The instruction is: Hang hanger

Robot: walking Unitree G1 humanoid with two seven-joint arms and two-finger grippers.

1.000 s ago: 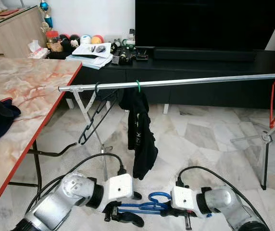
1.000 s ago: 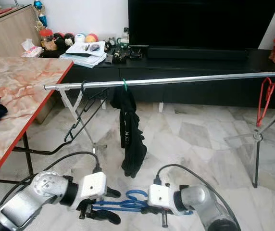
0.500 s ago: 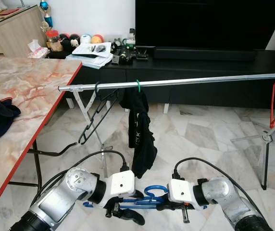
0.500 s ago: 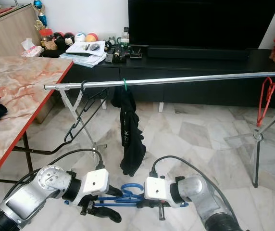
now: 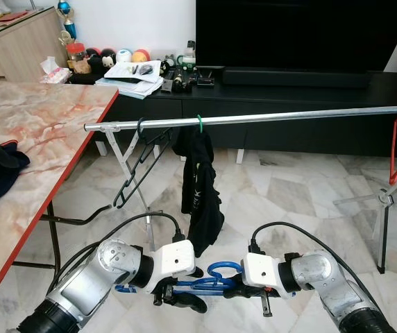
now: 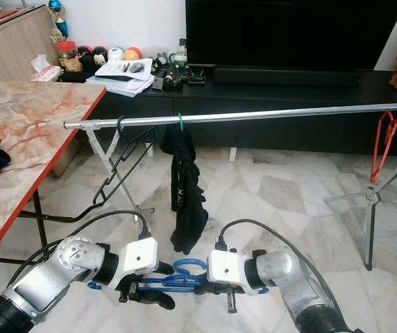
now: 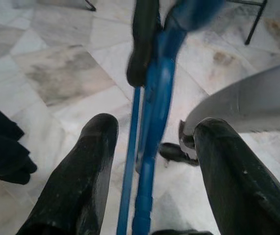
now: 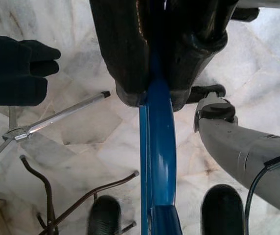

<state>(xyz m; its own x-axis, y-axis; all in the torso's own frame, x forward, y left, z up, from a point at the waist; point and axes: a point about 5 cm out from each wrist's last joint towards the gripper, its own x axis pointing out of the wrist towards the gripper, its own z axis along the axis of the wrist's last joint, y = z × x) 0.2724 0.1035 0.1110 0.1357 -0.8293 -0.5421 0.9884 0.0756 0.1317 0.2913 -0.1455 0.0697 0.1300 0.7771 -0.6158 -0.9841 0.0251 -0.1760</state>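
Blue hanger [image 5: 209,281] held low over floor [image 5: 289,194], below rail [image 5: 268,117], between both grippers. Right gripper [image 8: 154,93] jaws pinched on hanger bar. Left gripper [image 7: 150,147] jaws spread, hanger seen between them. Black cloth [image 5: 200,191] hung on rail, just above hanger.

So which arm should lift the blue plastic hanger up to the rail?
Probably the right: the right gripper is shut on the blue plastic hanger, while the left gripper only straddles it, open. The silver metal rail has free space on the right.
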